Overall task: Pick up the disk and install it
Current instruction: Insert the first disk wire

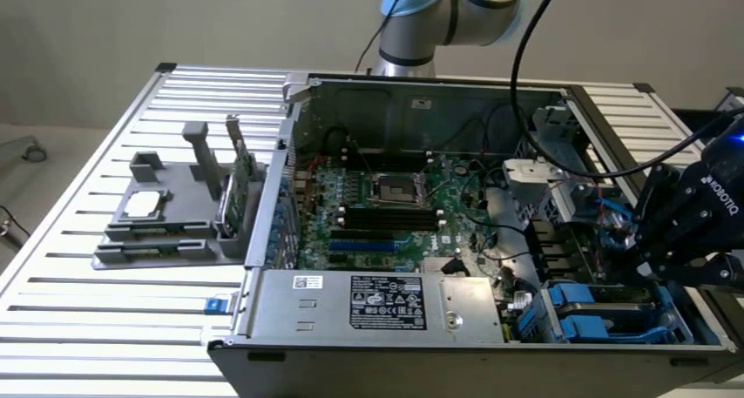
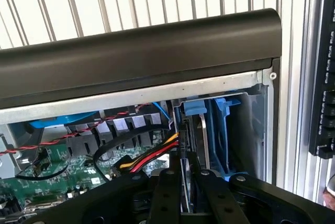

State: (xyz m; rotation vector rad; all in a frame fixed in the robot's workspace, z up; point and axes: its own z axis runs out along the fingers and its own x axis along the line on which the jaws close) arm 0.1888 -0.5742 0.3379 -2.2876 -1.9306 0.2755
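Pincer [image 2: 184, 192] work is happening at the drive-bay end of an open computer case [image 1: 407, 93] that lies on a slatted metal surface [image 1: 93, 293]. In the wrist view the 2 black fingers [image 2: 165, 195] are clenched on the disk [image 2: 185, 174], which stands on edge between them as a thin silver-grey plate; its upper edge reaches up toward a blue plastic carrier tab [image 2: 196, 108] just beyond the fingertips. The disk sits directly over the blue drive bay [image 2: 222, 130], close to the case's dark outer wall [image 2: 141, 51], with red, yellow and black cables [image 2: 152, 156] running just beside it.

In the exterior view the pincer [image 1: 686, 232] hangs at the view's right side of the case, above the blue drive cages [image 1: 605, 306], with a blue light glowing on the wrist. The green motherboard [image 1: 384, 206] fills the middle of the case, and the grey power supply [image 1: 384, 302] with its white label lies along the near edge. On the surface at the exterior view's left stands a grey fixture [image 1: 163, 224] holding a small square silver chip [image 1: 145, 204] and an upright green circuit card [image 1: 239, 193].
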